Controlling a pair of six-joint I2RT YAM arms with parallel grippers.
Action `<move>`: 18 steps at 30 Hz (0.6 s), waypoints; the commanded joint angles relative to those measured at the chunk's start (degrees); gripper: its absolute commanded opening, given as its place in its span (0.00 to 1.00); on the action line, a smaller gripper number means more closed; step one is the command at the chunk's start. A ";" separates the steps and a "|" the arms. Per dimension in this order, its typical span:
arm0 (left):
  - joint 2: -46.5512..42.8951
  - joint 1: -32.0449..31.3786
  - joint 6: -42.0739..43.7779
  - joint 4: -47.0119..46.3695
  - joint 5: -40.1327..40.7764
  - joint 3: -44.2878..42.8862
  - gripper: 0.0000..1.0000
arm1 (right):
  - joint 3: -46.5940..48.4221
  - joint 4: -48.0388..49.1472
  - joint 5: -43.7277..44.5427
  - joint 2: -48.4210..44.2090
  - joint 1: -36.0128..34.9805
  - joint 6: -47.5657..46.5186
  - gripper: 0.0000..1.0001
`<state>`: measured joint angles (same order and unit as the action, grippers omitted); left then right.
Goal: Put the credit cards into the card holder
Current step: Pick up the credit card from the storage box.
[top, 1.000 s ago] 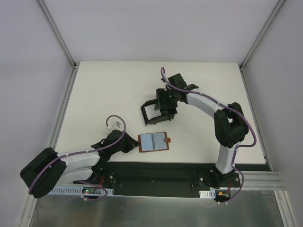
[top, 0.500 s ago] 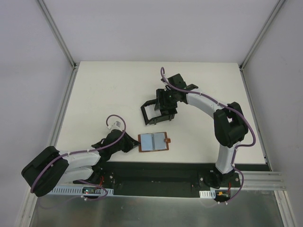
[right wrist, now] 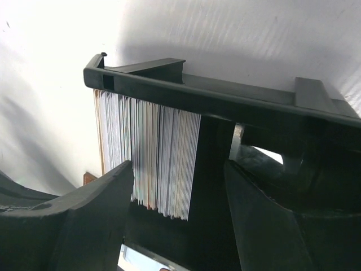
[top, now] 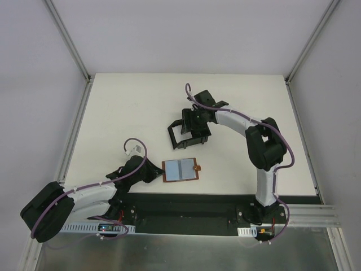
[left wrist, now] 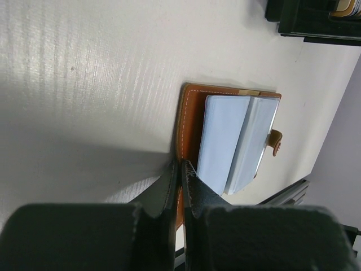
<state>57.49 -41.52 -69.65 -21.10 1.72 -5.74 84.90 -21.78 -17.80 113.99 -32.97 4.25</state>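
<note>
Wallet [top: 179,170] further left now, in left jaws

Bright, even light; wrist cams' foregrounds blurry.

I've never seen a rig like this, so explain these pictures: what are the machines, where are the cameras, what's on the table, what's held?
Two robot arms sit at one edge of a table; the overhead picture shows the left arm and right arm. The other two pictures come from cameras on their wrists. On the table lie an open brown wallet showing pale blue cards, and a black card holder holding a stack of cards. The left gripper is pinched shut on the wallet's edge. The right gripper straddles the holder's front; whether it squeezes is unclear.
</note>
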 commanded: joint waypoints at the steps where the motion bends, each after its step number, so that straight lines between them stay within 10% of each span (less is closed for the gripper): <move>1: -0.28 0.65 1.18 4.76 2.24 1.26 0.00 | 2.72 0.51 -0.39 1.49 -1.04 0.67 0.68; 18: 3.24 0.65 1.36 3.79 1.10 0.29 0.00 | 0.97 2.27 -3.29 -2.72 -1.31 0.76 0.53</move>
<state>58.65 -41.52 -69.67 -21.87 1.76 -5.76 85.60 -20.78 -19.00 115.15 -33.91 4.49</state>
